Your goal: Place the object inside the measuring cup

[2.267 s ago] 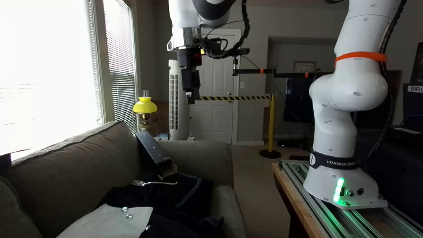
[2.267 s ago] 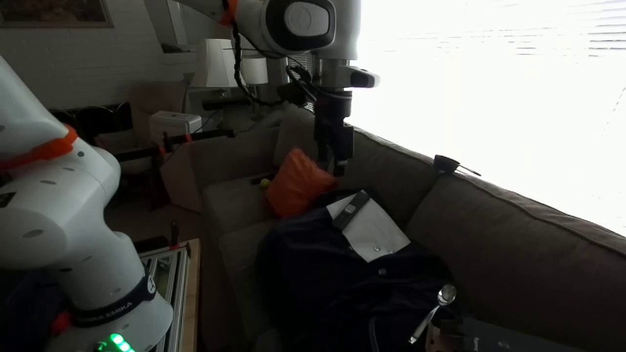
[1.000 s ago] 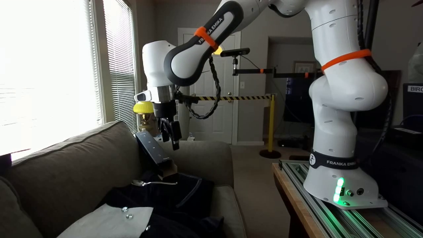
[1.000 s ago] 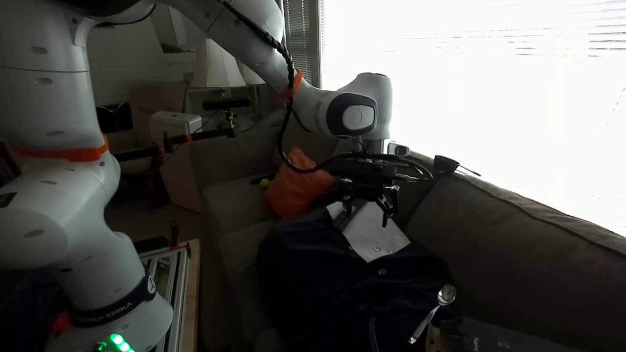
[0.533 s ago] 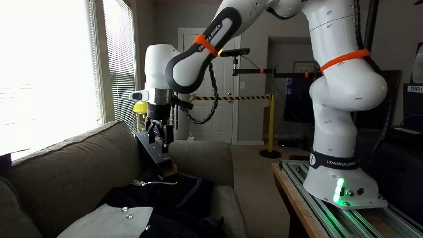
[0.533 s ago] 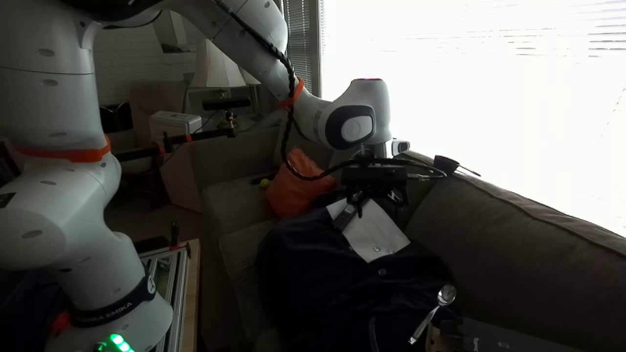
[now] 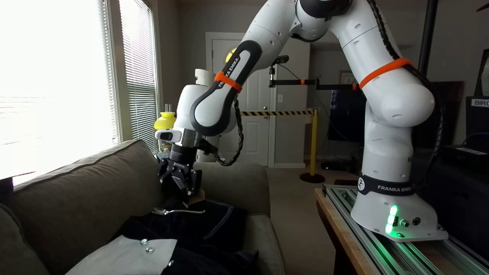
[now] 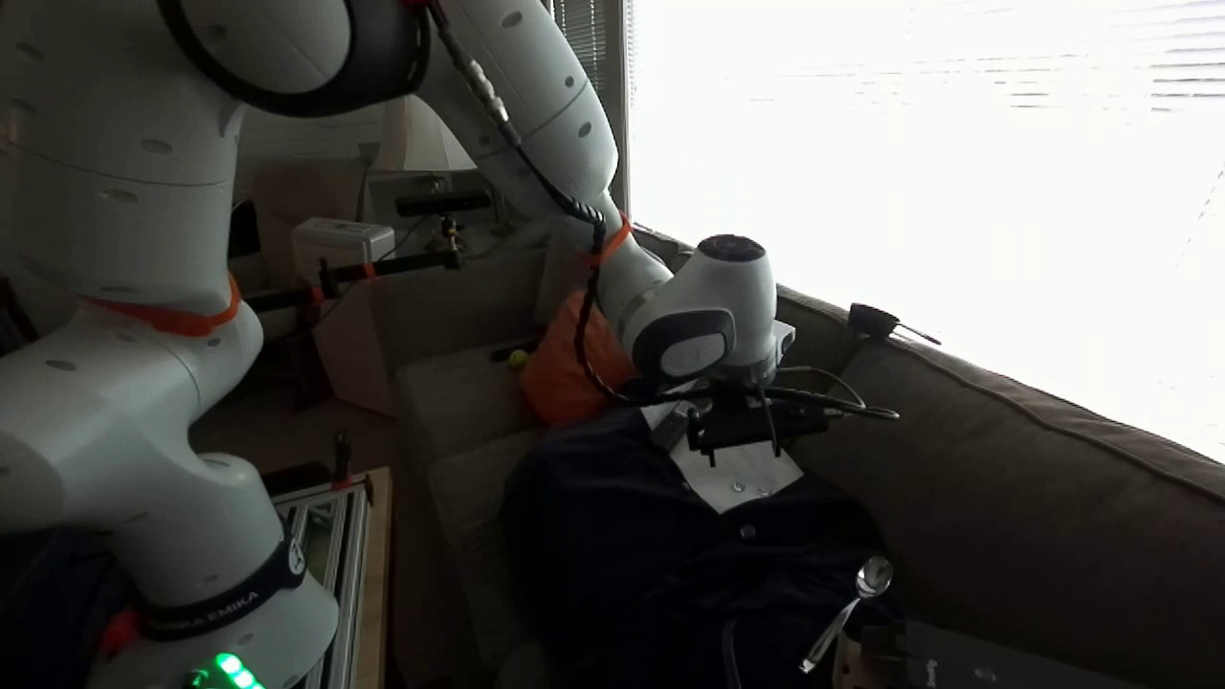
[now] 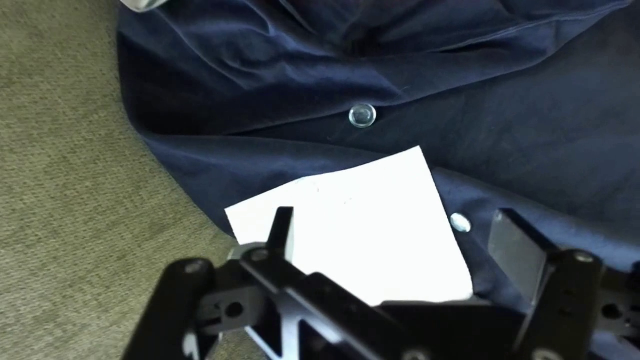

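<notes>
Measuring cup [image 8: 871, 322] unmoved on sofa back [image 8: 1014, 459], pincer [image 9: 393, 218] spread, lower than before, above white sheet [image 9: 360, 210]

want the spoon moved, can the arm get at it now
Probably yes: the jaws stand open, and the spoon lies uncovered on dark cloth, though the nearby box might crowd the approach.
</notes>
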